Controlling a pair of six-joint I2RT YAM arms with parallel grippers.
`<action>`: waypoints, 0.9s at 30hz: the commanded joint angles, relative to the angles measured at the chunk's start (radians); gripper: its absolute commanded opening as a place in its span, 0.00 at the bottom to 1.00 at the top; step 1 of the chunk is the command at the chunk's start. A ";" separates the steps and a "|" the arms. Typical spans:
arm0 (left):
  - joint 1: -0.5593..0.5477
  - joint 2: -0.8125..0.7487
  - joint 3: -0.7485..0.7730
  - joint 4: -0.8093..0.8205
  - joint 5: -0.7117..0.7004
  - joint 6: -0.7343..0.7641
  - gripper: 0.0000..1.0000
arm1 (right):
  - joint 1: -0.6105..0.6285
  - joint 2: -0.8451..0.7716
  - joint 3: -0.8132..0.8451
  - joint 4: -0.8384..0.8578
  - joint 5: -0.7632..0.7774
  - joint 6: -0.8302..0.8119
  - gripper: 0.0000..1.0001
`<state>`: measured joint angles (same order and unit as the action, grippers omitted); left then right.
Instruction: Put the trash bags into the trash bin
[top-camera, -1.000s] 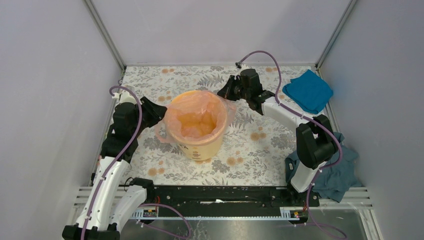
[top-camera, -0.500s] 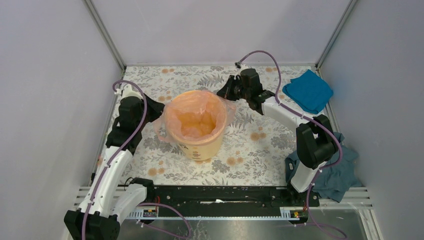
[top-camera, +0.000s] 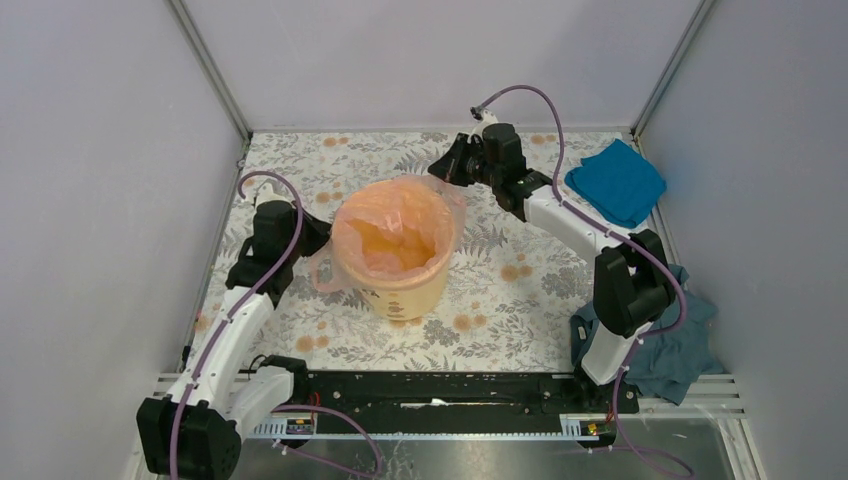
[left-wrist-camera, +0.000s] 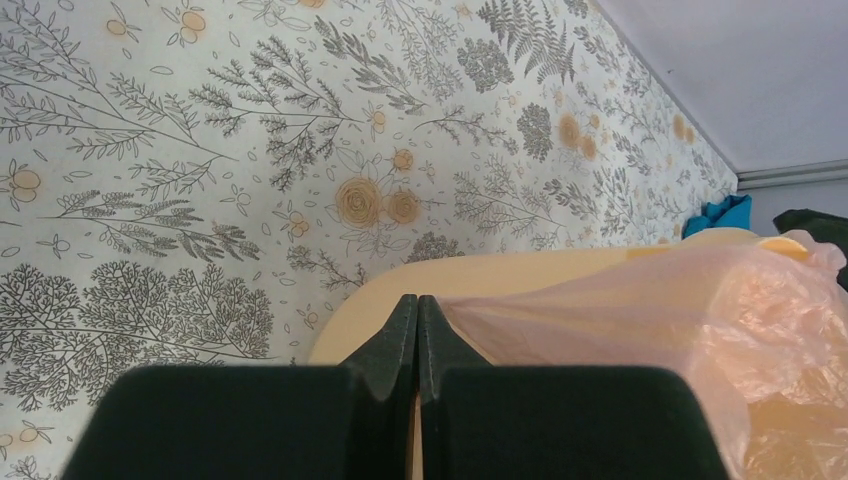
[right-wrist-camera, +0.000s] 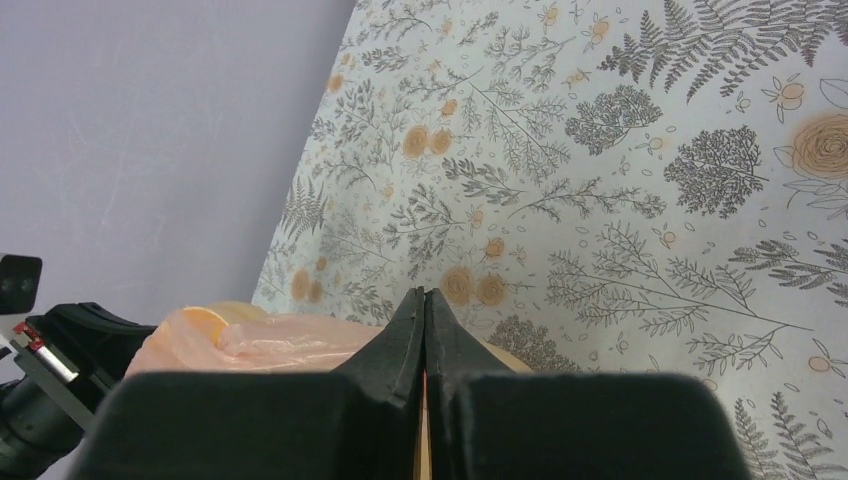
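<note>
The trash bag (top-camera: 395, 215) sits inside the trash bin (top-camera: 408, 292) as a liner. Its mouth faces up and its pink film is spread over the yellow-orange rim. Its body hangs down inside, so the long axis of both bag and bin is vertical. Loose film spills outside the rim on the bin's left side and at its far right. The bin stands upright on the floral table (top-camera: 500, 290), a little left of the middle.

The left hand (top-camera: 318, 236) is at the bin's left rim, pointing in toward it. In the left wrist view its fingers (left-wrist-camera: 395, 340) are pressed together with no gap, and the film runs taut from their tips across the rim, so it is pinched there. The right hand (top-camera: 440, 172) is at the far right of the rim. Its fingers (right-wrist-camera: 400, 335) are likewise closed flat on each other, with the pink film reaching their tips and a thin pale line of it between them.

A blue cloth (top-camera: 617, 183) lies at the table's far right corner. A teal cloth (top-camera: 680, 345) lies at the near right edge, well apart from the bin.
</note>
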<state>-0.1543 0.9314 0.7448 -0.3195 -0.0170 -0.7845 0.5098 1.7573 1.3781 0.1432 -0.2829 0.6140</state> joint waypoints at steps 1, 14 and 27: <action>0.006 -0.004 -0.021 -0.014 -0.004 0.003 0.00 | -0.012 0.041 0.013 0.038 0.002 0.028 0.00; 0.005 0.051 0.073 -0.053 0.035 0.039 0.00 | -0.029 -0.035 -0.185 0.062 0.015 0.033 0.00; 0.006 0.088 0.002 -0.023 0.048 0.060 0.00 | -0.227 -0.203 -0.202 0.096 -0.341 0.062 0.51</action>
<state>-0.1501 0.9997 0.7174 -0.3477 0.0269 -0.7597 0.3870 1.6238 1.1881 0.1684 -0.4023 0.6674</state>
